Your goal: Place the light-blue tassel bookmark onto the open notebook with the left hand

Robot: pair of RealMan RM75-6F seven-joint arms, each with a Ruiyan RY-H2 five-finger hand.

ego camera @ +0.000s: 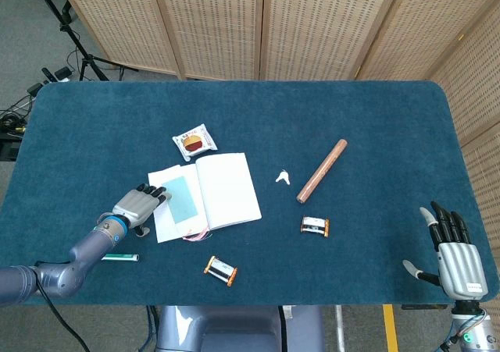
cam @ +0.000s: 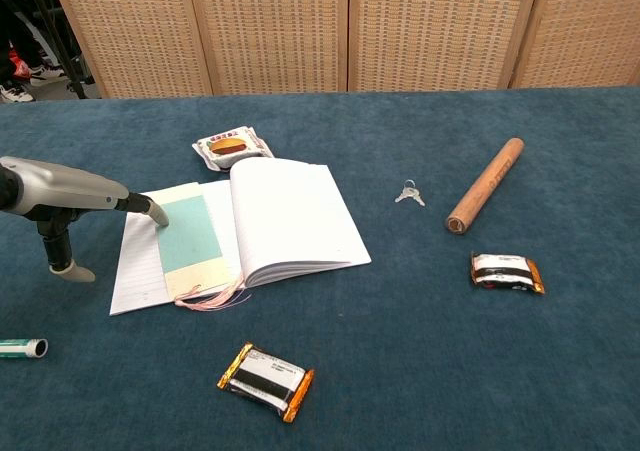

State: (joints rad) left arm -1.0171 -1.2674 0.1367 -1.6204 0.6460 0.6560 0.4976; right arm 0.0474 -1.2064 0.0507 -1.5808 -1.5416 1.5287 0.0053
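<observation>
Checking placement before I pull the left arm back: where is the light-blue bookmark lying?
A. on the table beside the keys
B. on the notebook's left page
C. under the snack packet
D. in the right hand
B: the bookmark lies flat on the left page of the open notebook, its tassel hanging over the bottom edge.

From high above the near edge, the head camera looks steeply down on the whole dark-blue carpeted table, woven folding screens at 12 o'clock. The chest camera sits low and close, facing the same screens across the tabletop. Both views share the white open notebook and the items around it.
</observation>
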